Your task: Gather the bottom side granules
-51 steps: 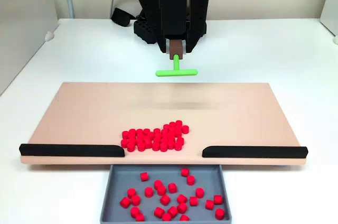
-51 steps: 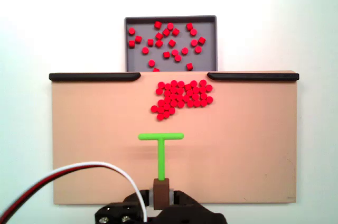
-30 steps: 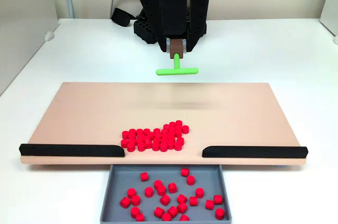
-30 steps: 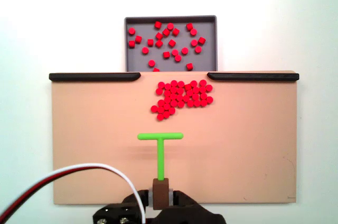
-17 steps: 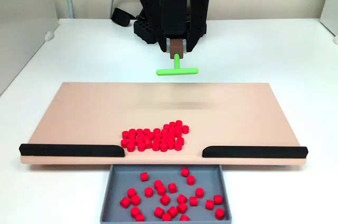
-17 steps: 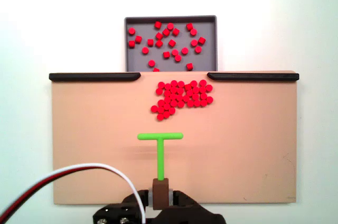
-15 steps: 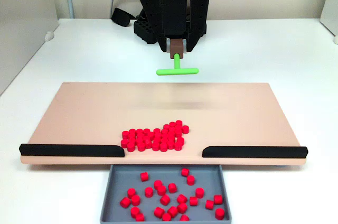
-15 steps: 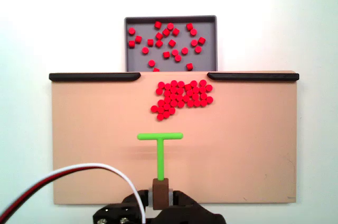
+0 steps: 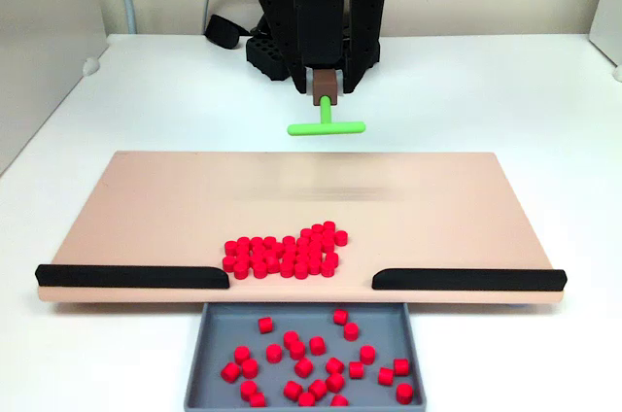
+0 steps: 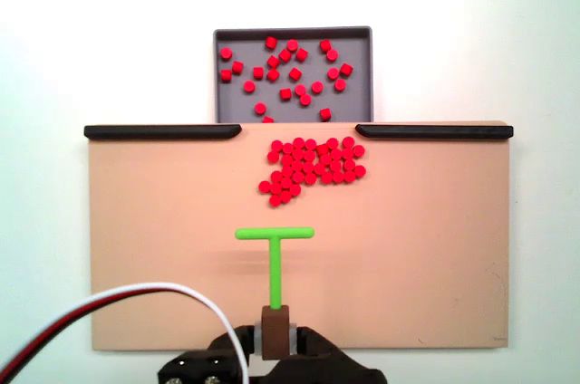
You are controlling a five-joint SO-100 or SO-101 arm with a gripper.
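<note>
Broadly, a white table [image 9: 505, 101] is carrying everything, and a flat beige rectangular board [image 9: 155, 198] [image 10: 163, 257] is lying across it. Two black strips [image 9: 131, 276] [image 10: 163, 131] are running along one long edge of the board, leaving a gap between them. Beyond that gap, a shallow grey plastic tray [image 9: 199, 354] [image 10: 217, 67] is sitting just beside the board, holding loosely strewn red pellets [image 9: 316, 345] [image 10: 292, 44]. At the opposite side, the black robot arm's gripper [image 9: 324, 89] [image 10: 275, 325] is clamping a small brown block that carries a bright green T-shaped plastic pusher [image 9: 326, 125] [image 10: 275, 248]; the crossbar is hanging above the board, well apart from the pile. The granules, tiny bright red cylindrical pellets [image 9: 284, 252] [image 10: 313, 167], are sitting bunched in one dense patch on the board, right at the gap between the strips, near the tray.
</note>
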